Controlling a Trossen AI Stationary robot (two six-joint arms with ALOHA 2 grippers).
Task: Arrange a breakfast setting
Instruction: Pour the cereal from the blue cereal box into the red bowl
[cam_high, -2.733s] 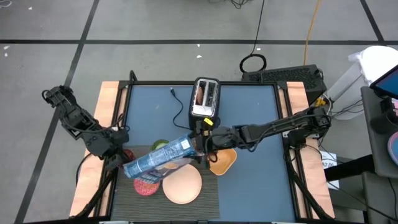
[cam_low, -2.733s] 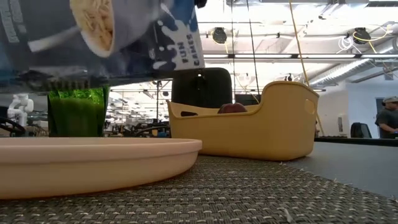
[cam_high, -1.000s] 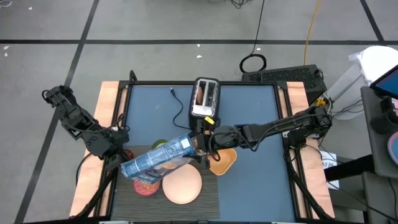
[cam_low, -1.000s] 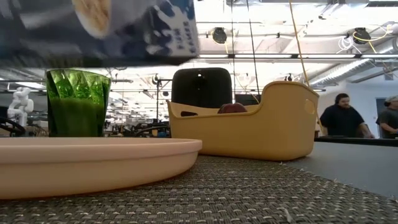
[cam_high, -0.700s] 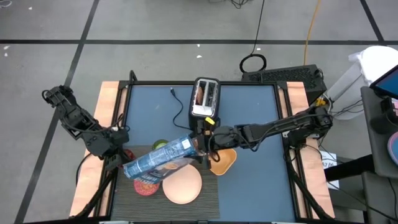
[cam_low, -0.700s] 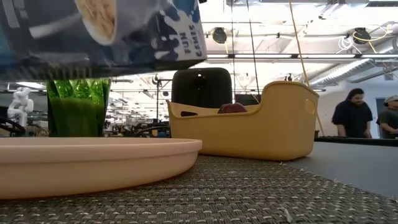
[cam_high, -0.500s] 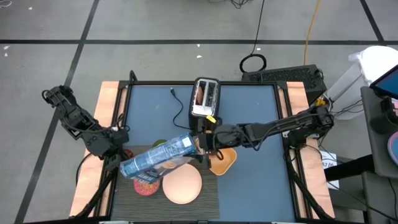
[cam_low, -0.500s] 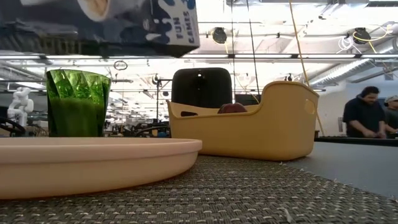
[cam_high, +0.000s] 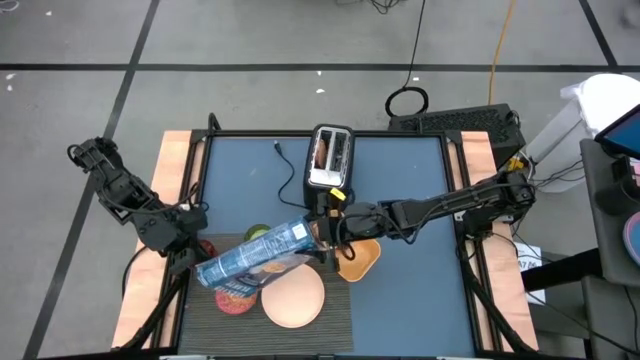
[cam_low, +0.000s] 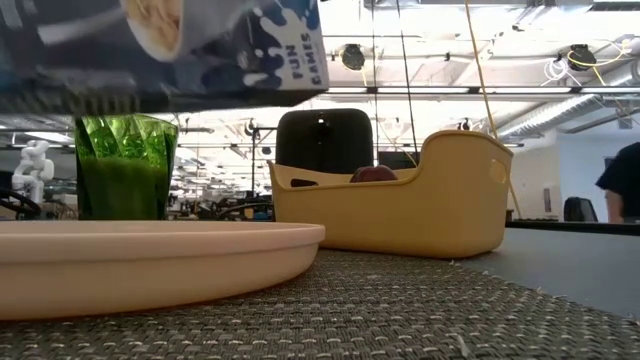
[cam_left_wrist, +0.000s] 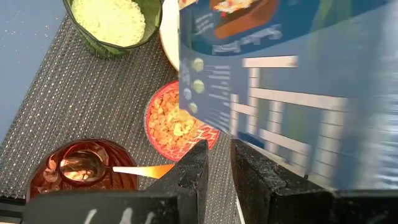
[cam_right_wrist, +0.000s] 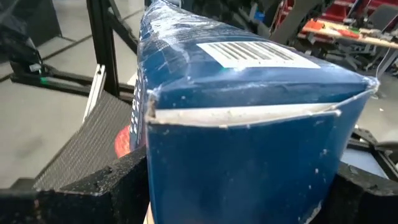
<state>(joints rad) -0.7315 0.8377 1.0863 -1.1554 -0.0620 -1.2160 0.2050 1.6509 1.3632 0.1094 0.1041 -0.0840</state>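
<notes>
The pink bowl (cam_left_wrist: 180, 121) sits on the dark ribbed placemat (cam_high: 205, 315), near the mat's left side, and it already has golden cereal in it. The blue cereal box (cam_high: 255, 256) hangs tipped over right above the bowl, lying almost flat. The right gripper (cam_high: 325, 232) has its two dark fingers pressed against the sides of the box's end, one on each side, and holds it up in the air. So the job in hand looks like pouring cereal into the bowl. The round plate (cam_high: 293, 297) lies just beside the bowl on the mat, and it looks empty. The green cup (cam_low: 126, 166) stands behind the plate, and there is something pale and crumbly inside it. The red glass (cam_left_wrist: 82, 165) is at the mat's left edge with a spoon (cam_left_wrist: 134, 169) resting in it. A yellow tray (cam_low: 395, 200) sits just off the mat to the right. The toaster (cam_high: 331, 158) is farther back with toast in its slot. The left gripper (cam_left_wrist: 214, 171) waits near the red glass, its fingers close together with nothing between them. I think the next move is to tip the box back up and set it down off the mat. It must not bump the cup or the glass.
</notes>
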